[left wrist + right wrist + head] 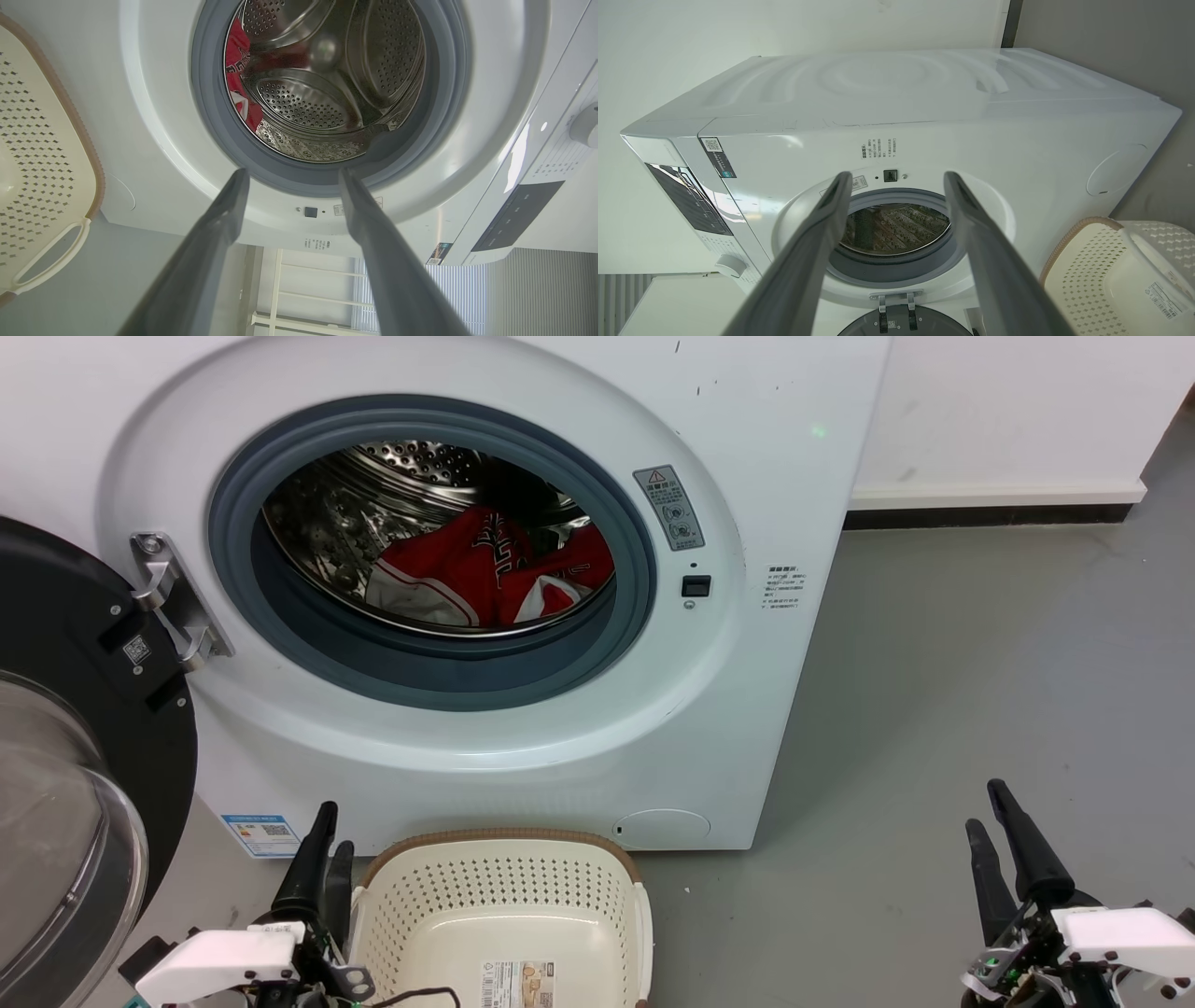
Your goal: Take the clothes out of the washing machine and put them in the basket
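1. Noting clothes (485,569) heaped inside washing machine (747,709), basket (504,837) empty just below.
2. Seeing left gripper (331,833) and right gripper (986,807) low, jaws apart, empty.
3. Risking shallow pinch, fabric snagging on grey seal (280,644), falling short.

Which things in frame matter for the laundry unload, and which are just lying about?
Job: clothes; washing machine; its open door; basket; left gripper and right gripper, both open.
Lying about: white rack; skirting board.
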`<state>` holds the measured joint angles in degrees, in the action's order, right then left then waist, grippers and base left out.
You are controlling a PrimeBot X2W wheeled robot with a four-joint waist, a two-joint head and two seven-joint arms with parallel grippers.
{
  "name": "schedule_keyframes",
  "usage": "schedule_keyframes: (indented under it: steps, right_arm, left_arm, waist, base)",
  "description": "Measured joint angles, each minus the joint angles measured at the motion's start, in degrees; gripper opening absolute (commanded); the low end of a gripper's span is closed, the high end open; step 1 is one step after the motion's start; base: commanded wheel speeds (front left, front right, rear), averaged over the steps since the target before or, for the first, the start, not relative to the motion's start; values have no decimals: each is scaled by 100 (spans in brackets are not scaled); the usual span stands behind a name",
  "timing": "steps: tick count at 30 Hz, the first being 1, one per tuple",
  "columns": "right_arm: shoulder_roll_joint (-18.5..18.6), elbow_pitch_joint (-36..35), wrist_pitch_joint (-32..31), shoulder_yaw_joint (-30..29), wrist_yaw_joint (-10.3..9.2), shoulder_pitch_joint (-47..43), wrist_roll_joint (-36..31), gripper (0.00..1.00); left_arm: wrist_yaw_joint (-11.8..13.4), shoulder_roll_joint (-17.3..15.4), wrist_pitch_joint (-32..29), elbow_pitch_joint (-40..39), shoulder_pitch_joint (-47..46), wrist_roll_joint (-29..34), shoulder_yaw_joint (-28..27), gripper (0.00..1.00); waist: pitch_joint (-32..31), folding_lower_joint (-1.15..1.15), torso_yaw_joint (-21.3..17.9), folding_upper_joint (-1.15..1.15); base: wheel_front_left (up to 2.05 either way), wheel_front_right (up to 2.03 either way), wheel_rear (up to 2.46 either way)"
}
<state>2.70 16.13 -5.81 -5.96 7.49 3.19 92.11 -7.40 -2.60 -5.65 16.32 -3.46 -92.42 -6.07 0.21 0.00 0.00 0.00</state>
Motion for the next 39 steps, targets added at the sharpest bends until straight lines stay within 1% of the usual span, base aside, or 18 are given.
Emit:
schedule_keyframes:
  steps: [6, 11, 18, 25, 30, 34, 39]
  right_arm:
    - [-1, -109, 179, 80, 0, -28, -105, 100]
    - [-2, -154, 308, 91, 0, -112, -293, 100]
    - [-4, -156, 486, -76, 0, -113, -1015, 100]
    - [-2, -332, 647, -166, 0, -113, -2129, 100]
    - [-2, -644, 740, -86, 0, -114, -2958, 100]
    - [-2, -921, 839, 13, 0, -116, -3632, 100]
    - [-2, -1218, 937, 98, 0, -136, -4508, 100]
  left_arm:
    - [0, -1, 168, -138, 74, 43, 3, 100]
    - [0, 0, 297, -136, 104, 336, -96, 100]
    - [0, -4, 480, -154, 176, 873, -236, 100]
    - [0, -1, 642, -437, 211, 1746, -452, 100]
    - [9, -2, 744, -720, 214, 2348, -626, 100]
    - [113, -5, 832, -992, 219, 2815, -699, 100]
    - [257, -4, 924, -1333, 319, 3474, -602, 100]
  waist:
    - [-1, 0, -1, 0]
    - [-6, 0, -4, 0]
    - [-22, 0, -10, 0]
    - [-34, 0, -20, 0]
    - [-40, 0, -27, 0]
    - [-43, 0, -33, 0]
    - [-48, 0, -39, 0]
  base:
    - [0, 0, 0]
    - [0, 0, 0]
    - [0, 0, 0]
    - [0, 0, 0]
    - [0, 0, 0]
    - [0, 0, 0]
    - [0, 0, 0]
